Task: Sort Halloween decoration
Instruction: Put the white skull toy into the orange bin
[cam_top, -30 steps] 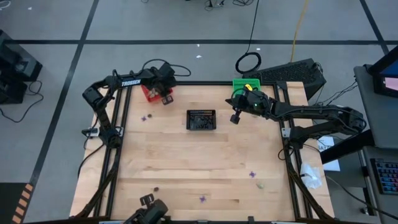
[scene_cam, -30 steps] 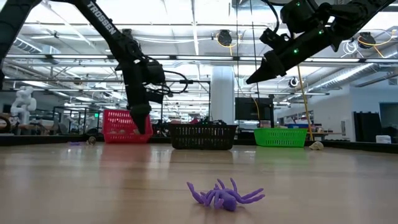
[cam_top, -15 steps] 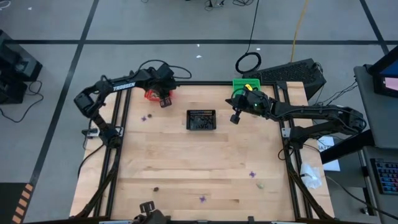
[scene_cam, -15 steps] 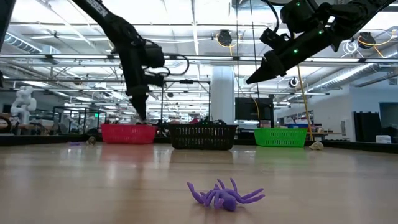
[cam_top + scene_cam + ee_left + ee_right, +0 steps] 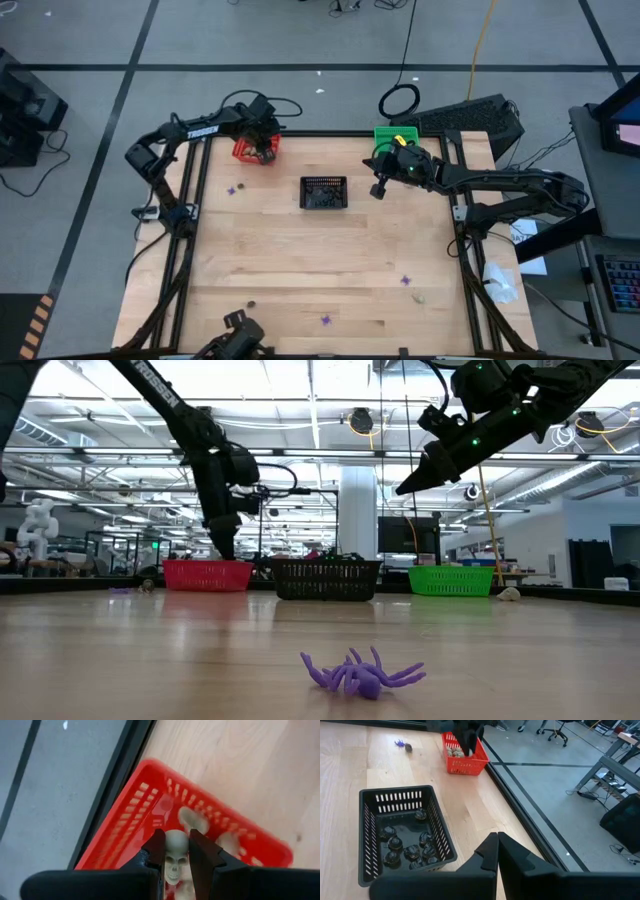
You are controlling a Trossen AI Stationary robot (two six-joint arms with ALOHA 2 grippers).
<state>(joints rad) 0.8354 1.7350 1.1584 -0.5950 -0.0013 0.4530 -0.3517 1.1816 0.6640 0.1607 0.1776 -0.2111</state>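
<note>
My left gripper (image 5: 175, 840) hangs over the red basket (image 5: 127, 815) at the table's far left (image 5: 245, 150), shut on a pale beige skull (image 5: 176, 856). More pale lumps (image 5: 194, 820) lie in that basket. Loose decorations rest on the wood: a purple spider (image 5: 360, 673) near the front edge, another purple one (image 5: 406, 281), a beige lump (image 5: 419, 296), a dark bit (image 5: 252, 304) and a purple one (image 5: 234, 189). My right gripper (image 5: 379, 190) is shut with nothing in it, in the air between the black basket (image 5: 323, 193) and the green basket (image 5: 390, 135). My left gripper pinches the pale skull by its two sides (image 5: 167, 854) between the two fingers. The fingers come steeply from above, pointing down into the red basket. The skull is lifted clear, above the lumps on the basket's floor.
The black basket (image 5: 400, 835) at the far middle holds several dark round bits. The green basket (image 5: 452, 580) stands at the far right. The table's black frame (image 5: 195, 200) runs along the left edge beside the red basket. Bare wood lies across the middle.
My left gripper has risen a little, from down at the red basket to just above its rim, and stays shut. The red basket looked taller in the low view a second ago, as if tipped; it now sits low and level.
</note>
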